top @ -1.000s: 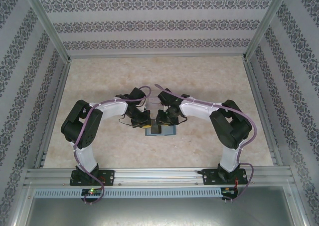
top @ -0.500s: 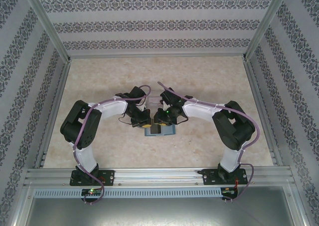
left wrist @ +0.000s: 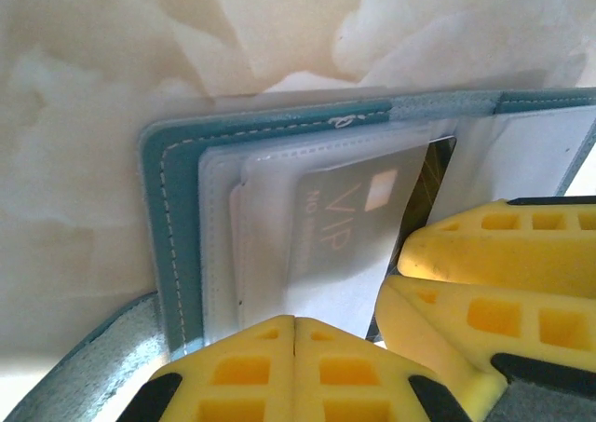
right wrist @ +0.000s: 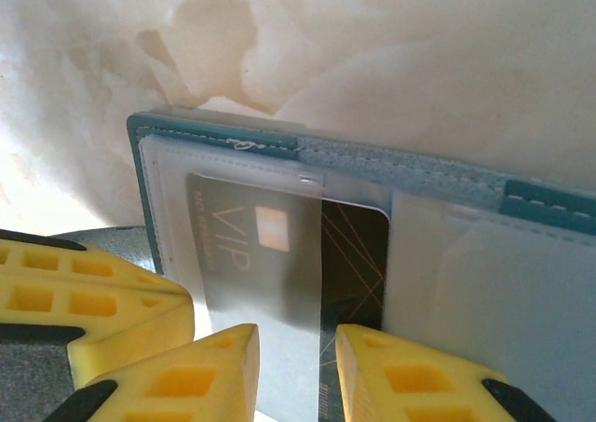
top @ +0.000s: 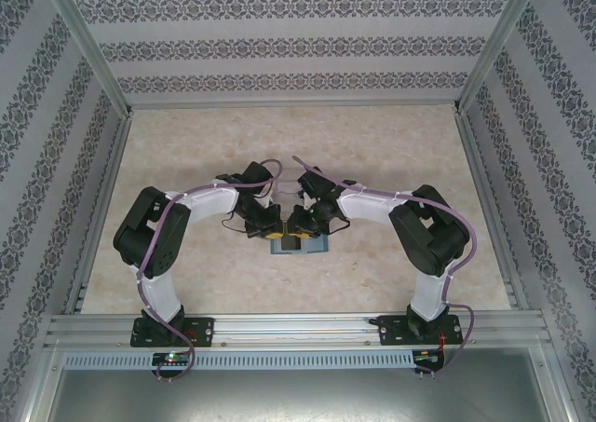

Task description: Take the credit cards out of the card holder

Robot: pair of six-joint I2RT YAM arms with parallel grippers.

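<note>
The teal card holder lies open on the marble table between both arms. A dark credit card marked VIP sits in its frosted left pocket, with its right part slid out past the pocket's edge. My left gripper is shut, its tips resting on the near edge of that pocket, and in the top view it is over the left part of the holder. My right gripper is open, its fingers standing either side of the pocket edge over the card's near end. In the left wrist view its fingers lie close by on the right.
A clear plastic tray shows faintly just behind the two wrists. Patterned walls and aluminium posts enclose the table. Bare marble lies to the back and on both sides of the arms.
My right gripper has shifted slightly left over the holder, closer to the left gripper. The left arm has stayed put.
</note>
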